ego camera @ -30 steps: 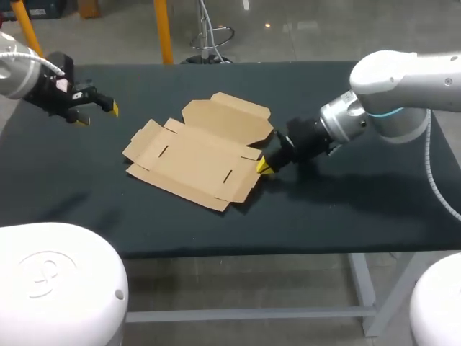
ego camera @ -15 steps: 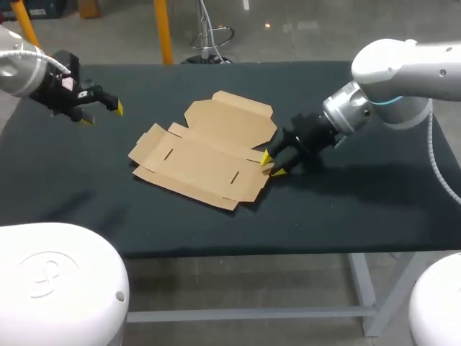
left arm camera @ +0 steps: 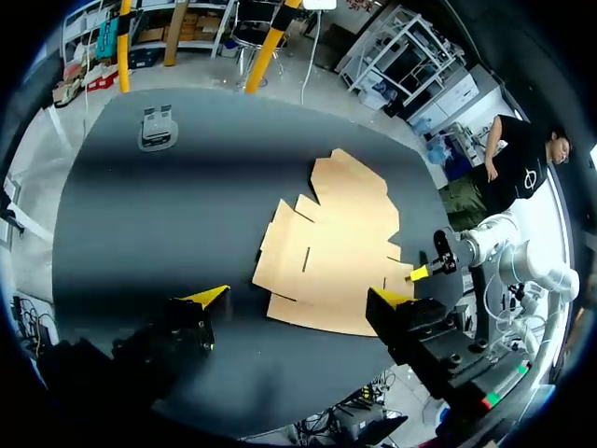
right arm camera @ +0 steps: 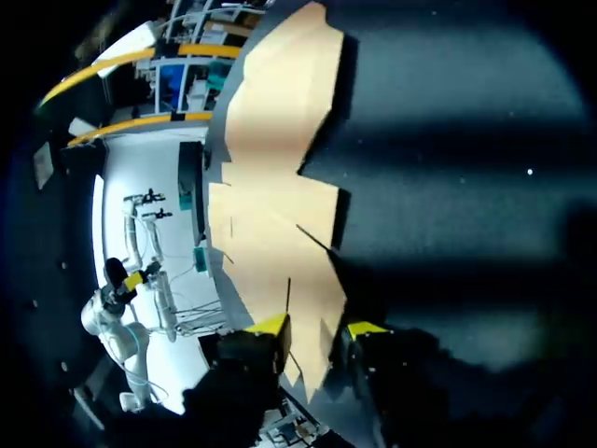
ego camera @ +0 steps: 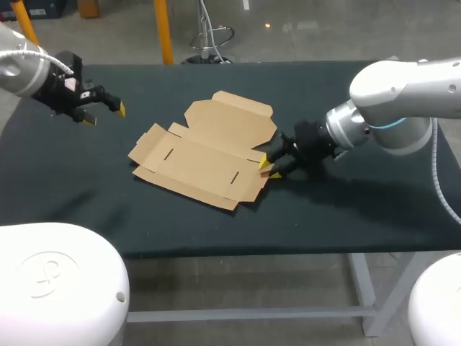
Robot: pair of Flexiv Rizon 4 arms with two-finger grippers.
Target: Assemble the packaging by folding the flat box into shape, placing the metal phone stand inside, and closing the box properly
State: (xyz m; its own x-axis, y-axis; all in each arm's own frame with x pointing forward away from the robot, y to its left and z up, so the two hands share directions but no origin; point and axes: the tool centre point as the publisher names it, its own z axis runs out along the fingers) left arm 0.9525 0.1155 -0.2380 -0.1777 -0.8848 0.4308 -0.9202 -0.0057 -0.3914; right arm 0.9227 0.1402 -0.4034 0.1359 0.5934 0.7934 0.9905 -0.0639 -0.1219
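Cardboard is lying flat on the dark counter [ego camera: 346, 194] in the head view: the unfolded flat box [ego camera: 205, 155] is sitting near the middle, slots and flaps spread out. The right arm is coming in from the right, and the right hand [ego camera: 268, 167] is sitting low at the box's right edge, its yellow fingers standing narrowly apart about a corner flap; whether both are pressing on it is not showing. The left hand [ego camera: 104, 114] is hanging over the counter's far left part, well apart from the box, fingers spread wide and holding nothing. From the left wrist view, the left hand [left arm camera: 300, 297] is showing its two yellow tips far apart, with the flat box [left arm camera: 336, 247] lying ahead of them, and the right hand [left arm camera: 422, 273] is touching the box's far side. A small grey phone stand [left arm camera: 157, 128] is standing alone farther off on the counter, well apart from the box. From the right wrist view, the right hand [right arm camera: 317, 327] is keeping a slim gap, and a flap of the flat box [right arm camera: 275, 215] is running in between its fingers.
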